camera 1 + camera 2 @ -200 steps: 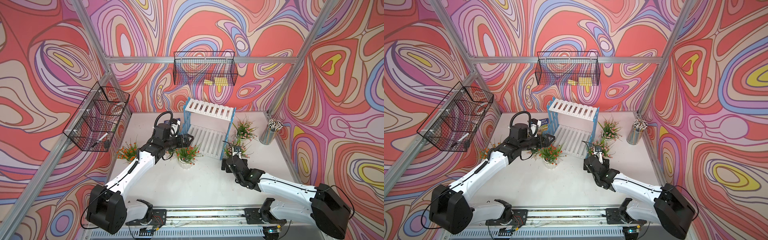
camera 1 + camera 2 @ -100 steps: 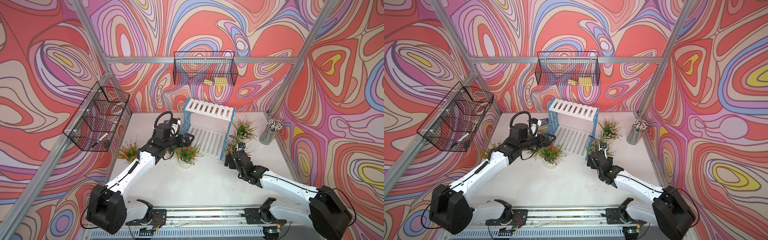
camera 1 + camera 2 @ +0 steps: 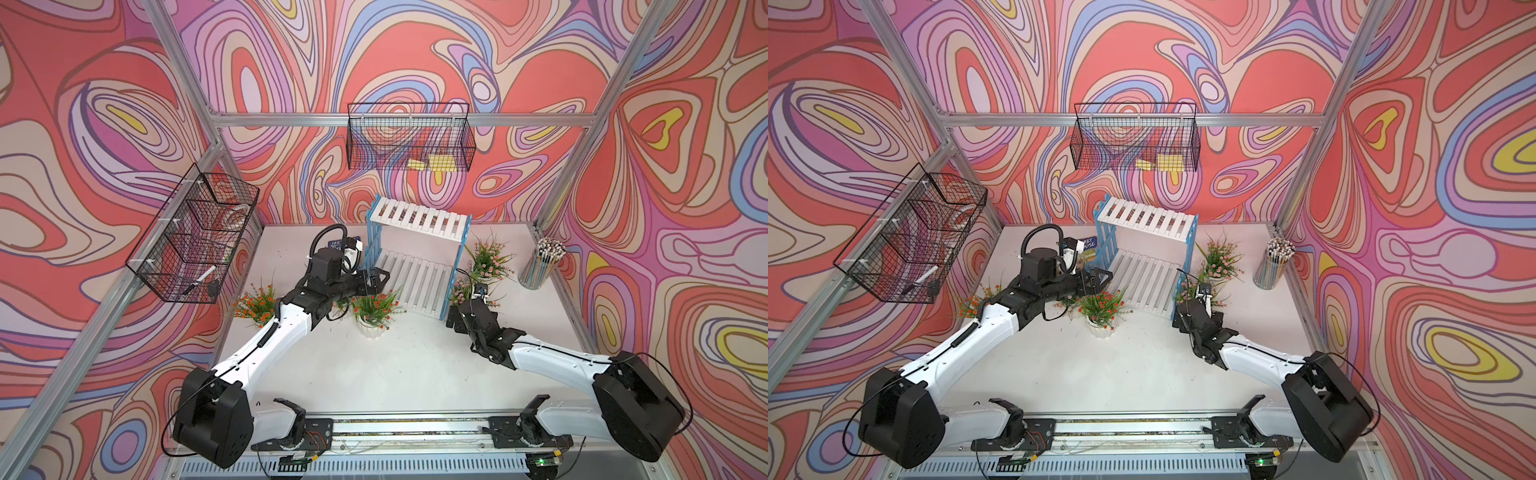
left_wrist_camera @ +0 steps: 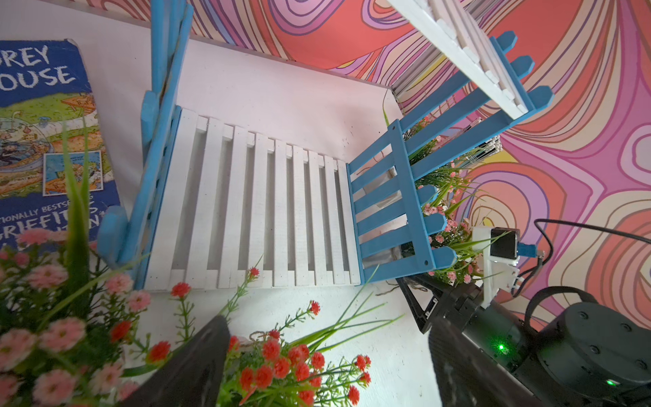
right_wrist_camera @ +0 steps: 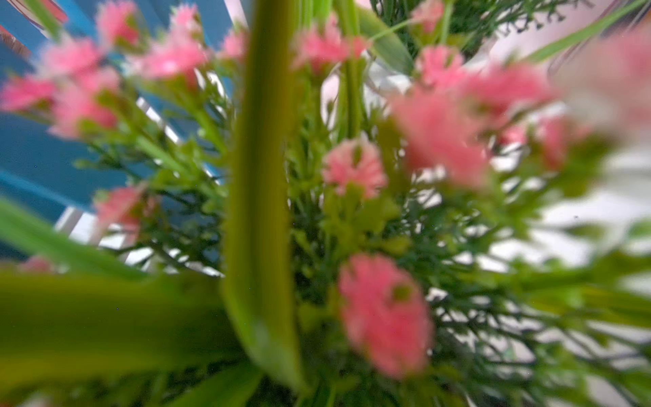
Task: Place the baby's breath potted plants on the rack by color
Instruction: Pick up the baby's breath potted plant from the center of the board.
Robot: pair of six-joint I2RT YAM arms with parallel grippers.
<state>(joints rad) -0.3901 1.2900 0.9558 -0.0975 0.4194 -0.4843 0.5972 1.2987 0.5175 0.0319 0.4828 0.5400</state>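
Observation:
The rack stands at the back middle, both white slatted tiers bare. An orange-red baby's breath plant in a white pot stands before the rack's left end. My left gripper hovers open just above and behind it, its flowers showing between the fingers. Another orange-red plant stands far left. A pink plant is partly hidden under my left arm. My right gripper is open, low at the base of the pink plant by the rack's right side. Blurred pink flowers fill the right wrist view. A third pink plant stands behind.
A blue book lies left of the rack. A cup of pencils stands at the back right. Black wire baskets hang on the back wall and the left wall.
My right gripper has moved away from the table's front toward the pink plant beside the rack, jaws still open. The left arm has barely moved.

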